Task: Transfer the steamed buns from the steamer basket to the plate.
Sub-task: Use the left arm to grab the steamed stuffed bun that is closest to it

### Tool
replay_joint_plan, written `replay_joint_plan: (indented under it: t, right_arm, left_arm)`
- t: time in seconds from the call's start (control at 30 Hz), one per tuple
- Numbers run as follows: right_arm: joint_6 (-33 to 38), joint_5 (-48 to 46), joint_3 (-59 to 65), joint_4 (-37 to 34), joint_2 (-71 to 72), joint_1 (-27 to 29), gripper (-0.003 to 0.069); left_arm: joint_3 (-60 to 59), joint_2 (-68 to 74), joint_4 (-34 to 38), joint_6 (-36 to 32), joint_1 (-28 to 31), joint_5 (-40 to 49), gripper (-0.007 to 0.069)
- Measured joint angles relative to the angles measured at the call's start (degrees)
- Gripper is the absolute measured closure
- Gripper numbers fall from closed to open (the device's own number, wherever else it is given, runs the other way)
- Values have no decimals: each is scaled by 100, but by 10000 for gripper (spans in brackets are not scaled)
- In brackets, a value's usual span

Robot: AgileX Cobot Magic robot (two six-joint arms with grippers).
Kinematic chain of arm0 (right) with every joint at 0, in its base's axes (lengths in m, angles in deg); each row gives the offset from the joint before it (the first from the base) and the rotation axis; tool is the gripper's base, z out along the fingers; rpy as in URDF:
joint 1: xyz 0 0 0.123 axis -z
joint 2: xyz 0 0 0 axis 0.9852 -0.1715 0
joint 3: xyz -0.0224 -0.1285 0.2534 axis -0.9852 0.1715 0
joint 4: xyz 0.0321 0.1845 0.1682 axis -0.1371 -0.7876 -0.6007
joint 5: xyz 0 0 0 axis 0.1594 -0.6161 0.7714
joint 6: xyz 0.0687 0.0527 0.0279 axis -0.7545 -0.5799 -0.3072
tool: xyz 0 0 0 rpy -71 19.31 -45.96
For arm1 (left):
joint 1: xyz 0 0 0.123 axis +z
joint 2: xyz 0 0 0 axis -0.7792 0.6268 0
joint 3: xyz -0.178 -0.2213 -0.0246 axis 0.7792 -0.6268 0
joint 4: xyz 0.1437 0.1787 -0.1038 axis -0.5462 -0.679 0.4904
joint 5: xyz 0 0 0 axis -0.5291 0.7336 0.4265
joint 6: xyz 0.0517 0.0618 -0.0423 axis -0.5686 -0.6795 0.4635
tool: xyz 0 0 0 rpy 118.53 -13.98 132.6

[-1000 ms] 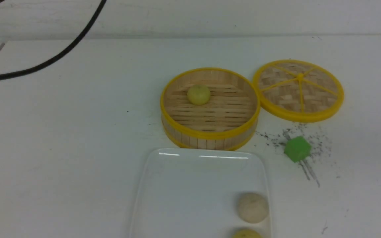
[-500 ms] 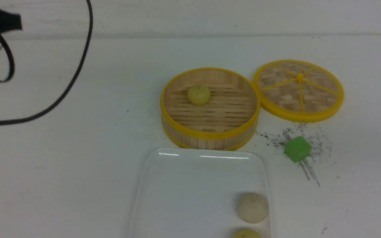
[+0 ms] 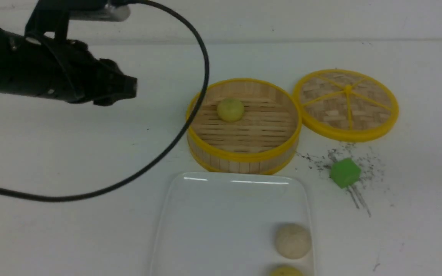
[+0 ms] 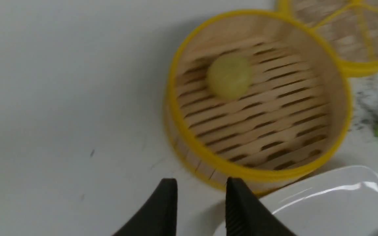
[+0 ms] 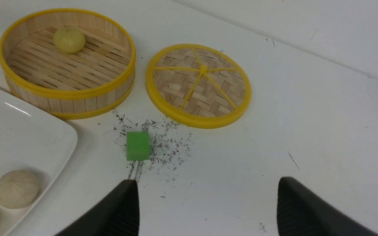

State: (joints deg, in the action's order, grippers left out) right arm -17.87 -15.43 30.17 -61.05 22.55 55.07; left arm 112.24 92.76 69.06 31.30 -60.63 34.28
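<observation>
Beside the plate [image 3: 213, 230], scuffed white table [image 3: 71, 237].

From my remote console I see a pale yellow bun [image 3: 230, 109], a tan slatted steamer basket [image 3: 244, 155] rimmed in yellow, a tan basket-weave lid [image 3: 346, 103] with yellow spokes, a bright green cube [image 3: 345, 172], a dark-speckled white table [image 3: 71, 237], a beige bun [image 3: 292, 240] and a glossy white plate [image 3: 221, 222].
</observation>
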Motion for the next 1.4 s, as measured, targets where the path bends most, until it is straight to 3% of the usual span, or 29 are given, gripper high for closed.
replay_joint_plan:
  t: [0.13, 0.17, 0.2, 0.3, 0.37, 0.53, 0.73, 1.1, 1.4]
  right_arm:
    - [-4, 0, 0, 0, 0, 0, 126]
    - [-4, 0, 0, 0, 0, 0, 127]
    - [-4, 0, 0, 0, 0, 0, 133]
    - [-4, 0, 0, 0, 0, 0, 144]
    - [-4, 0, 0, 0, 0, 0, 148]
    - [-4, 0, 0, 0, 0, 0, 148]
    - [-4, 0, 0, 0, 0, 0, 148]
    - [-4, 0, 0, 0, 0, 0, 148]
    - [-4, -146, 0, -188, 0, 0, 153]
  left_arm:
    - [0, 80, 1795, -2952, 0, -186, 382]
    - [0, 91, 1876, -2952, 0, -186, 382]
    - [0, 185, 2402, -3781, 0, -264, 382]
    - [0, 457, 3257, -4463, 0, -416, 376]
    - [0, 667, 3703, -4537, 0, -512, 365]
    - [0, 1000, 3904, -4549, 0, -586, 318]
    - [29, 1405, 4406, -4575, 0, -603, 210]
    - [589, 2306, 4958, -4581, -249, -162, 195]
    - [1236, 3243, 4972, -4631, -988, -997, 196]
